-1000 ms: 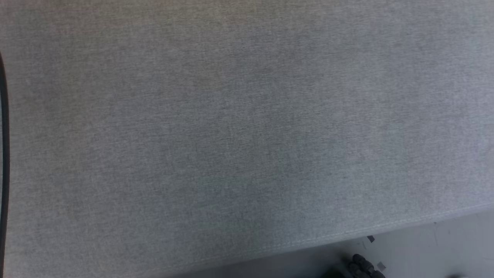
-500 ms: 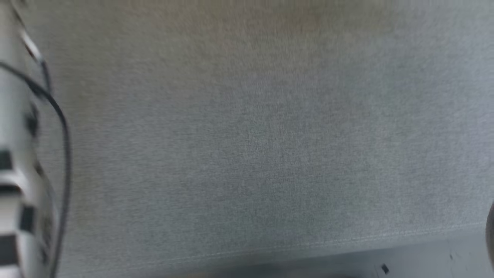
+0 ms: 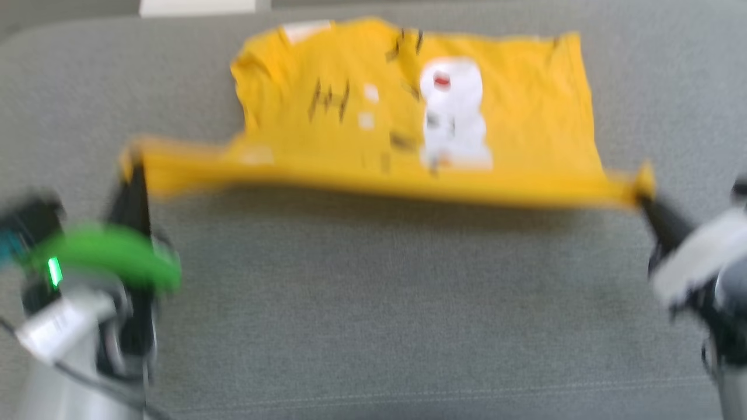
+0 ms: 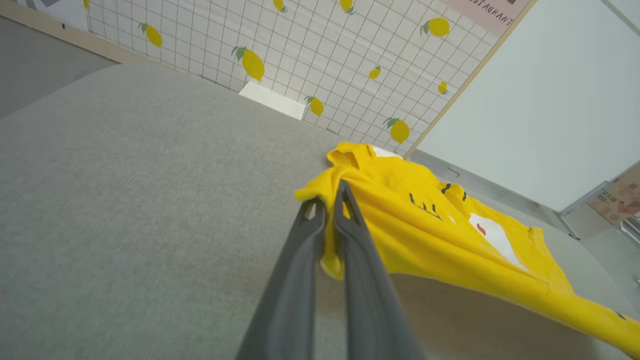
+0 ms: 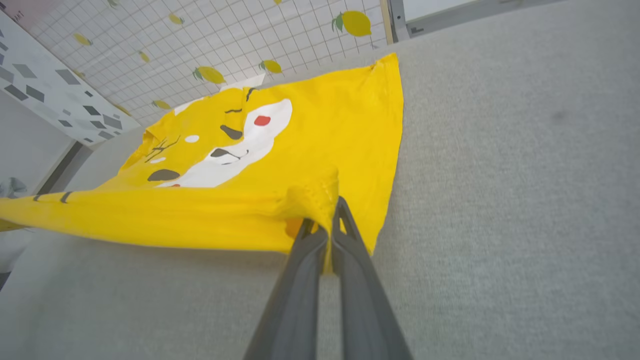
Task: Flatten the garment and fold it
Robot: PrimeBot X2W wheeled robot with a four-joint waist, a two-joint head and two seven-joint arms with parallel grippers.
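Head view: you see the garment [image 3: 513, 116] spread print-up on the grey tabletop [image 3: 373, 291], its near edge lifted and pulled taut.
Left pincer [image 3: 134, 168]: pressed together, pinching the garment's near-left corner.
Right pincer [image 3: 642, 195]: pressed together, pinching the garment's near-right corner.

Yellow tee [image 3: 513, 111], print up, near edge lifted taut, rest flat

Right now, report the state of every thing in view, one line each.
garment: print side up, far part lying on the cushion, near edge lifted and pulled taut between both grippers.
left gripper: shut on one near corner of the garment.
right gripper: shut on the other near corner.
grey cushion: flat, bearing the garment.
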